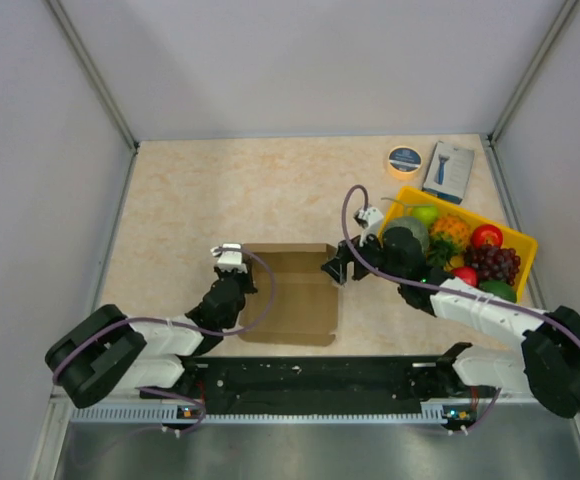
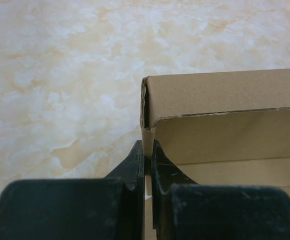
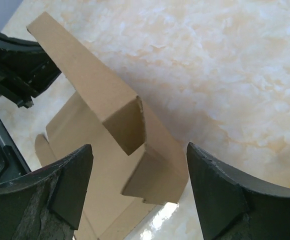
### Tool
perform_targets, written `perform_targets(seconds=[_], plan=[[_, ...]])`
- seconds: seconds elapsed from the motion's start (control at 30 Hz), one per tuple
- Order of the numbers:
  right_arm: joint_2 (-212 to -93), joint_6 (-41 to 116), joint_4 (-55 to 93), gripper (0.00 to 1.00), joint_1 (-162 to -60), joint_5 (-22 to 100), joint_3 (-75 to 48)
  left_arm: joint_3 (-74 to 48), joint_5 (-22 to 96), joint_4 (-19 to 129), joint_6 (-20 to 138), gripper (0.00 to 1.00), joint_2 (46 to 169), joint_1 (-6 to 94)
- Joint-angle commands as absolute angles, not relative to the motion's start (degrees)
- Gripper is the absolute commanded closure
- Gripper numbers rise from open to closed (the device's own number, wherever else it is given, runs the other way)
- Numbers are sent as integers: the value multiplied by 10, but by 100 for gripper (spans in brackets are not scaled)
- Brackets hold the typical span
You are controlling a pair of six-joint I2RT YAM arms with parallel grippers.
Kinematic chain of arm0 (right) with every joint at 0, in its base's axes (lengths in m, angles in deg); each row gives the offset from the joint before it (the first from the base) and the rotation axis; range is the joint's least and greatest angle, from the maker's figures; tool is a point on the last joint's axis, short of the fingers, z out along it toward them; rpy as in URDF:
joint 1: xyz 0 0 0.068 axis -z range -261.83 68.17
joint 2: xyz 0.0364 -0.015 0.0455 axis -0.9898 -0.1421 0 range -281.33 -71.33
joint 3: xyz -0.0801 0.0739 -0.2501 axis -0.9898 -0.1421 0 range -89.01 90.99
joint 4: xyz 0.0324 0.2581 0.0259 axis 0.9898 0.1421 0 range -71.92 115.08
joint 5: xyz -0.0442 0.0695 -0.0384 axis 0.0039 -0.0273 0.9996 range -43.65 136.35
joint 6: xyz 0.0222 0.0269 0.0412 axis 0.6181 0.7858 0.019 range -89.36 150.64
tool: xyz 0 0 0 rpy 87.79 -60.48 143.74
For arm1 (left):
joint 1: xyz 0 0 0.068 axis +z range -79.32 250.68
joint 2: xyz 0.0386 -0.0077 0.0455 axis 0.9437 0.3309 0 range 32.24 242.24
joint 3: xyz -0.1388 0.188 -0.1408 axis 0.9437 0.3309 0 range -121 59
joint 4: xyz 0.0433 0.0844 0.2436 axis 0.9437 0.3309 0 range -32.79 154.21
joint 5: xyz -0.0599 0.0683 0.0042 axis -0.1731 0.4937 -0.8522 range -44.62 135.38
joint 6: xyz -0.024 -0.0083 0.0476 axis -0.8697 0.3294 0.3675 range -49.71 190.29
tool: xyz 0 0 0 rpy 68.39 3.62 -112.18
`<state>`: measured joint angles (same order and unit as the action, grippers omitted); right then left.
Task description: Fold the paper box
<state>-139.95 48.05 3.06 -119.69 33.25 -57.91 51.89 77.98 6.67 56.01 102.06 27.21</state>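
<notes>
Paper box [image 1: 290, 295]: half-formed, back wall raised, near middle of table [image 1: 190, 190], close to arm bases. Left gripper [image 2: 147, 167] pinched together on thin left wall by the corner. Right gripper [image 3: 140, 175] spread wide apart, either side of folded right-end corner. Yellow tray [image 1: 523, 243] of fruit just right; small blue-and-white box [image 1: 448, 170] behind it.

The paper box [image 1: 292, 292] is plain brown die-cut cardboard, partly folded, lying left of the yellow tray [image 1: 526, 268] and apart from it. Its base lies flat. The far and left walls stand upright and meet at a creased corner.
</notes>
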Motion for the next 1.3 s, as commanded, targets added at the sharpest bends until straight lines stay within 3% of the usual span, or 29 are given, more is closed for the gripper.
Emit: perform_targets(seconds=[0.0, 0.1, 0.3, 0.4, 0.53, 0.73, 1.27], plan=[[-1318, 528, 28, 25, -1159, 306, -593, 536, 833, -38, 554, 100, 1049, 245], [-1280, 558, 39, 24, -1122, 280, -605, 543, 853, -53, 527, 100, 1073, 238], [-1249, 528, 130, 28, -1108, 362, -600, 560, 877, -119, 546, 100, 1099, 226], [-1253, 551, 106, 37, -1065, 377, -620, 550, 878, -79, 544, 100, 1074, 225], [-1327, 522, 81, 61, -1049, 347, -597, 551, 876, -77, 551, 100, 1069, 223], [-1453, 481, 82, 71, -1060, 314, -508, 546, 887, -86, 563, 100, 1084, 213], [-1458, 393, 62, 66, -1178, 314, -546, 534, 917, -104, 590, 100, 1110, 191]])
